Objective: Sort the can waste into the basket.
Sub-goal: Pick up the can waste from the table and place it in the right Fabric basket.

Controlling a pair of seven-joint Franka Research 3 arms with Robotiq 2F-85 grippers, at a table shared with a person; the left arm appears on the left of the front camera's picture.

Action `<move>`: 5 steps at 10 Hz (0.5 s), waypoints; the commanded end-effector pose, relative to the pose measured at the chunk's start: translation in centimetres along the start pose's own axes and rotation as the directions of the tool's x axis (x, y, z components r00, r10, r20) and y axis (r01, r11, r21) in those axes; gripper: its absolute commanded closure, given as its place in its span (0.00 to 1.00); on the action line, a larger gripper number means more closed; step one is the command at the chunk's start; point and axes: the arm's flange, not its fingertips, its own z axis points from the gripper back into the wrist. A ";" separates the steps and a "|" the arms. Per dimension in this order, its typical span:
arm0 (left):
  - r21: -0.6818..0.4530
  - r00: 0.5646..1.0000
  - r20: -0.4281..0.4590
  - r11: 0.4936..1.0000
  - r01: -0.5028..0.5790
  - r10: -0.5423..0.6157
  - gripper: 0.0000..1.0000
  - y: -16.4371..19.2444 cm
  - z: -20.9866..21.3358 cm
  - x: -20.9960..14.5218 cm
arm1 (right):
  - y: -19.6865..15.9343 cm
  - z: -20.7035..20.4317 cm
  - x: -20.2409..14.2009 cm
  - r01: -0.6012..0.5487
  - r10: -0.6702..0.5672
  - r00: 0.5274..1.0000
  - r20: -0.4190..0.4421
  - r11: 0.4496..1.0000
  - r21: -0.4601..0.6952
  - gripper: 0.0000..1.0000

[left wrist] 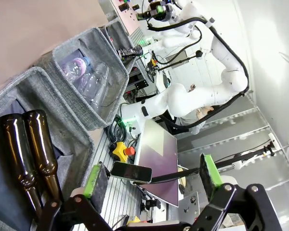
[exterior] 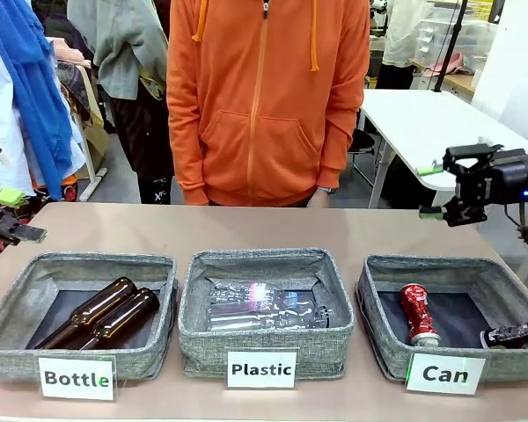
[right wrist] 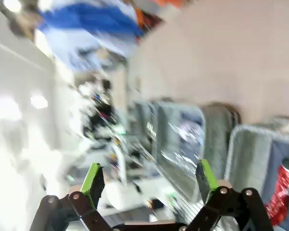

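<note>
The grey "Can" basket stands at the table's front right. In it a crushed red can lies near the left side, and a dark can rests against the right front wall. My right gripper hovers open and empty above and behind that basket, fingers pointing left. The blurred right wrist view has the right gripper spread wide, with the red can low at the right. At the far left edge, beyond the Bottle basket, my left gripper is open and empty, as the left gripper also is in its wrist view.
The "Bottle" basket holds two brown glass bottles. The "Plastic" basket in the middle holds clear bottles. A person in an orange hoodie stands at the far edge. Bare brown tabletop lies behind the baskets.
</note>
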 end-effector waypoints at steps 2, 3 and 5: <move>0.002 1.000 -0.013 1.000 0.000 0.000 0.00 -0.3 -0.1 -0.2 | 0.6 -0.7 -0.7 -0.085 0.074 0.992 -0.106 0.991 -0.101 0.00; 0.002 1.000 -0.013 1.000 0.000 0.000 0.00 -0.3 -0.1 -0.2 | 0.6 -0.7 -0.7 -0.085 0.074 0.992 -0.106 0.991 -0.101 0.00; 0.002 1.000 -0.013 1.000 0.000 0.000 0.00 -0.3 -0.1 -0.2 | 0.6 -0.7 -0.7 -0.085 0.074 0.992 -0.106 0.991 -0.101 0.00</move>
